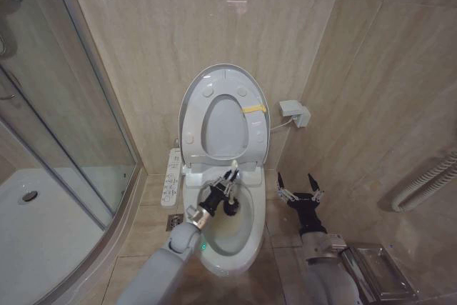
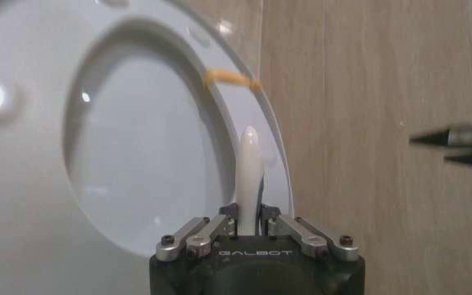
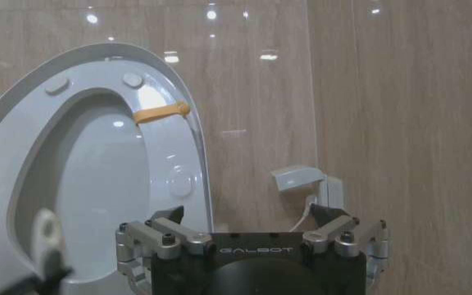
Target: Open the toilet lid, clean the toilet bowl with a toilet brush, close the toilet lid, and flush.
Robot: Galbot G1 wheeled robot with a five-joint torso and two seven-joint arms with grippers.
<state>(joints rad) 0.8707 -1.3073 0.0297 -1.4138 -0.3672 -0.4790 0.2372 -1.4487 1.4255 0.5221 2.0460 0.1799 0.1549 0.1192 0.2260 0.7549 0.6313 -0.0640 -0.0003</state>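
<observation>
Now we have our left gripper (image 1: 227,192) over the toilet bowl (image 1: 251,230), fingers clamped on the toilet brush (image 1: 232,201), bristles down for scrubbing. With the toilet lid (image 1: 191,105) upright, the right gripper (image 1: 300,189) waits open beside the bowl.

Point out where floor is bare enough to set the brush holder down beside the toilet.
Bare tile lies between the toilet bowl and the shower enclosure, short of the floor drain. The bowl's other side is crowded: the right tool hovers there, open, beside a metal tray.
</observation>
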